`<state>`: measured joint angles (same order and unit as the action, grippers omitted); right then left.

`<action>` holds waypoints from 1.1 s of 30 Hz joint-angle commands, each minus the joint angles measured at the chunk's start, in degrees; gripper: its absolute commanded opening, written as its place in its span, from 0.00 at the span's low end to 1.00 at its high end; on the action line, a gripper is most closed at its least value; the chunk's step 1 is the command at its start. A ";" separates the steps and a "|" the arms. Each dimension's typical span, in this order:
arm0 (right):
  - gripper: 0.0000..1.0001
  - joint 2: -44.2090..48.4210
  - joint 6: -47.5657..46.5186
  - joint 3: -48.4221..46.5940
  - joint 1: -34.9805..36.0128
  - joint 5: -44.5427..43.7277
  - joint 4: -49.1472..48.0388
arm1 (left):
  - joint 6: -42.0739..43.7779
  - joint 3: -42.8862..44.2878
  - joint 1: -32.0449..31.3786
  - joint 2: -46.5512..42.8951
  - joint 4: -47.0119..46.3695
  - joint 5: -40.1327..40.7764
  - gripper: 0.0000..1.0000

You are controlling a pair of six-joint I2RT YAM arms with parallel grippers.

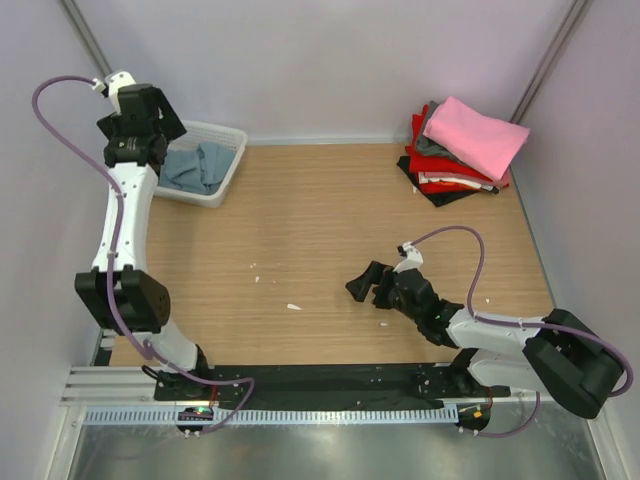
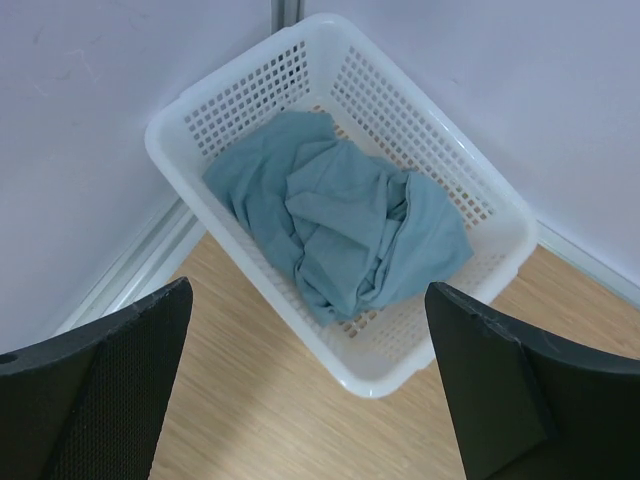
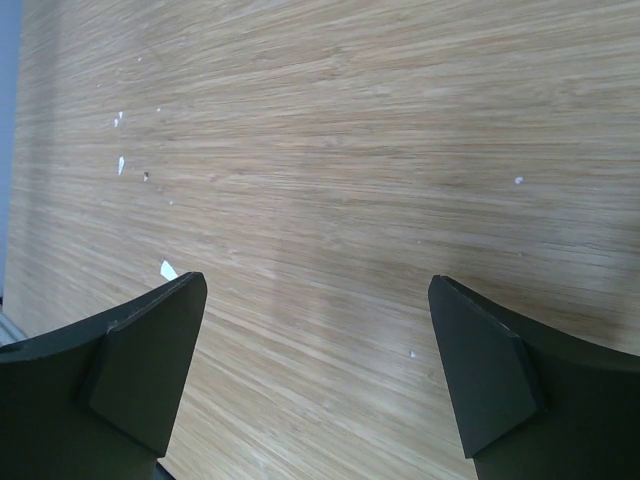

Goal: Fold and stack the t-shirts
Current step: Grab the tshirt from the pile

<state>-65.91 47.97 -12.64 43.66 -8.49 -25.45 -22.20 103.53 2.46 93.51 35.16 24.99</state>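
Observation:
A crumpled dusty teal-blue t-shirt (image 2: 335,225) lies in the white lattice basket (image 2: 200,110) at the table's far left corner; it also shows in the top view (image 1: 197,165). My left gripper (image 1: 140,125) is raised above the basket, open and empty, its fingers (image 2: 95,390) wide apart. A stack of folded t-shirts (image 1: 462,150), pink on top over grey, red, white and black, sits at the far right. My right gripper (image 1: 365,285) is low over the bare wood, open and empty, its fingers (image 3: 150,355) apart.
The basket (image 1: 222,160) stands against the back wall. Small white flecks (image 1: 293,306) lie on the wooden table (image 1: 320,220). Grey walls close in the back and sides. A black rail runs along the near edge.

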 commanded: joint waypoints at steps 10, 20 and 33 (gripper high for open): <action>1.00 -1.76 -3.84 -2.21 0.29 3.83 -7.50 | 0.75 18.02 2.20 25.55 1.58 -4.87 0.92; 1.00 -4.14 -4.02 -3.35 0.29 3.39 -7.77 | -0.92 18.29 2.29 34.80 0.79 -7.59 0.78; 1.00 -5.63 -4.02 -4.67 0.29 3.31 -6.89 | -1.09 18.29 2.29 38.85 -0.35 -8.99 0.64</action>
<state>-71.42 45.17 -15.42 43.66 -4.32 -29.80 -22.55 120.62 4.43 131.28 36.58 16.86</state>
